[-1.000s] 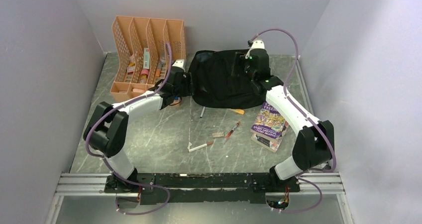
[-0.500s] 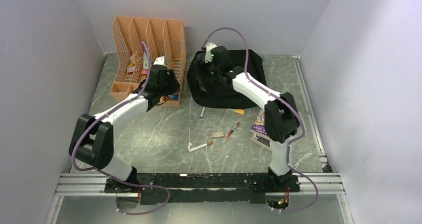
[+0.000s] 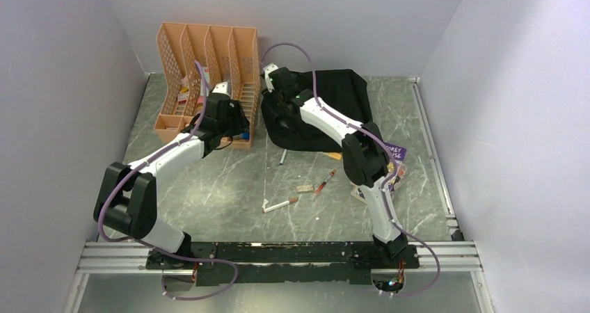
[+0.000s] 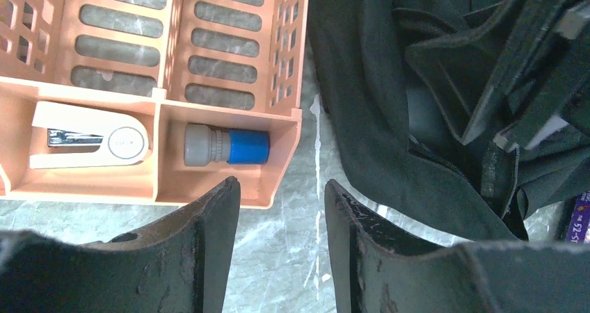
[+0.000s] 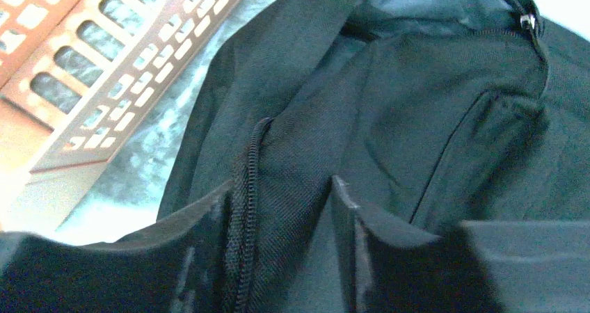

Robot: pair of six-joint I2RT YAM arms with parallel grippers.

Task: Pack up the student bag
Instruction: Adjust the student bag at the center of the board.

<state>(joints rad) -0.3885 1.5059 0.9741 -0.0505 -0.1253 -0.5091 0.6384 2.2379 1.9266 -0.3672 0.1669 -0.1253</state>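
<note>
The student bag (image 3: 334, 108), black and soft, lies crumpled at the back of the table. My right gripper (image 3: 273, 97) has reached across to the bag's left edge. In the right wrist view the right gripper (image 5: 282, 188) is open, and a fold of the student bag (image 5: 417, 104) with its zipper runs between the fingers (image 5: 202, 243). My left gripper (image 3: 235, 126) hovers just left of the bag, by the organizer's front corner. Seen from its wrist, the left gripper (image 4: 282, 188) is open over bare table, with the student bag (image 4: 369, 118) to its right.
An orange file organizer (image 3: 209, 55) stands at the back left; its front trays hold a stapler (image 4: 90, 142) and a blue-and-grey tube (image 4: 226, 146). A purple book (image 3: 395, 153) lies half under the right arm. A red pen (image 3: 325, 182) and a white pen (image 3: 280, 204) lie mid-table.
The right arm swung from the bag's far right side across to its left edge, and the bag stayed about where it was. The left gripper drew back from the bag toward the organizer.
</note>
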